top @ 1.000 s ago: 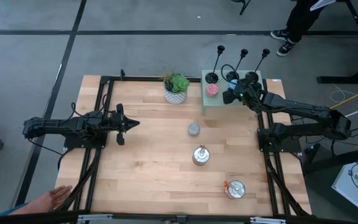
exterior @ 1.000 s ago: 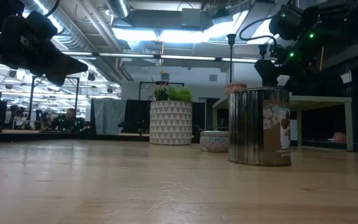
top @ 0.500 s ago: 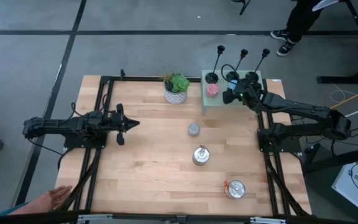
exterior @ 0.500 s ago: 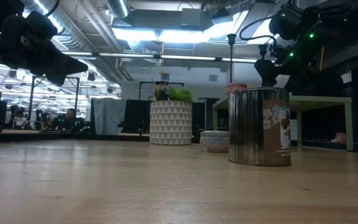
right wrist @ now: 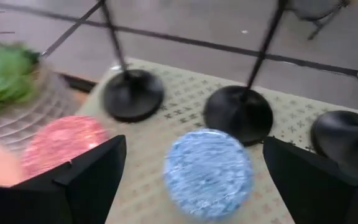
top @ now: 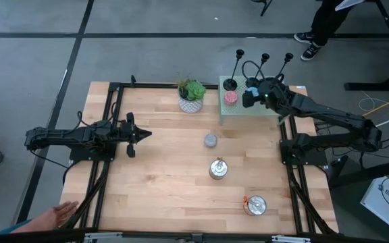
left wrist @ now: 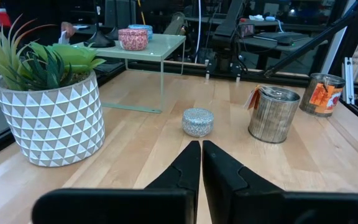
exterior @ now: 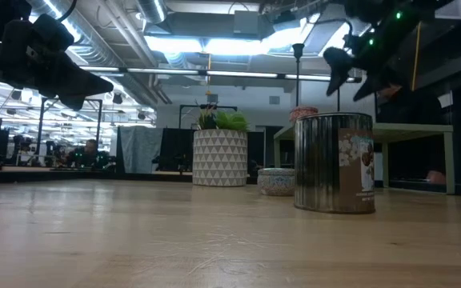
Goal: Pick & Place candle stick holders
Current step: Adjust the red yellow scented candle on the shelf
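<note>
Three black candle stick holders [top: 229,84] [top: 252,82] [top: 274,84] stand by their round bases on a pale green stand [top: 248,112] at the table's far right. Their bases show in the right wrist view [right wrist: 132,93] [right wrist: 238,114] [right wrist: 347,140]. A blue candle [right wrist: 209,171] and a pink candle [right wrist: 61,146] sit on the stand in front of them. My right gripper [top: 250,95] [right wrist: 194,152] is open and empty above the stand, over the blue candle. My left gripper [top: 140,135] [left wrist: 201,152] is shut and empty above the table's left part.
A plant in a patterned pot [top: 192,96] stands left of the stand. A grey candle [top: 211,140] and two silver tins [top: 218,169] [top: 255,205] sit on the table's right half. A person's hand [top: 56,214] rests at the near left corner.
My right gripper has risen above the stand and gone a little toward the table's far edge, nearer the holders. It stays open.
</note>
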{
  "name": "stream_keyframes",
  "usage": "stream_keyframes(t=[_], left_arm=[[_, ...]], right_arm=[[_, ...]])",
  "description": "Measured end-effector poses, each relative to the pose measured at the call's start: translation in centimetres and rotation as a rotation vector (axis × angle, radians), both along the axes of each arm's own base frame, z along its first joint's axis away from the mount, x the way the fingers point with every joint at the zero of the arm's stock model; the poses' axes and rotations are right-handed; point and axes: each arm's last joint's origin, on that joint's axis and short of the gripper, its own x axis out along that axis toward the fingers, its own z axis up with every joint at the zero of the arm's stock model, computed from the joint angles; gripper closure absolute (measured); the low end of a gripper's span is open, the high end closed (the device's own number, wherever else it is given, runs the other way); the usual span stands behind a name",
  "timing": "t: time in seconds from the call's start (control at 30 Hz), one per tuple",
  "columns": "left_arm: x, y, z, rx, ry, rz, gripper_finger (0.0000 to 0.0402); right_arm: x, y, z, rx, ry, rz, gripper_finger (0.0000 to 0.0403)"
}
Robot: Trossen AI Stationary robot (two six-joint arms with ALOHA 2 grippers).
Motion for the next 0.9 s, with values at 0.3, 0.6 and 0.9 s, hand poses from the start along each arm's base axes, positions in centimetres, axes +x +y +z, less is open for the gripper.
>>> stream_keyframes(t=[0.3,0.6,0.9], left_arm=[[0.0,0.0,0.0,0.000,0.000,0.000,0.0390],[0.0,0.0,0.0,0.000,0.000,0.000,0.0393],[0.0,0.0,0.0,0.000,0.000,0.000,0.0389]], right_arm=[[2.0,3.6,1.6,-0.004,-0.027,0.254,0.0064],[3.3,9.6,1.4,-0.071,-0.007,0.441,0.0173],[6.4,11.3,-2.2,-0.117,0.129,0.369,0.0336]])
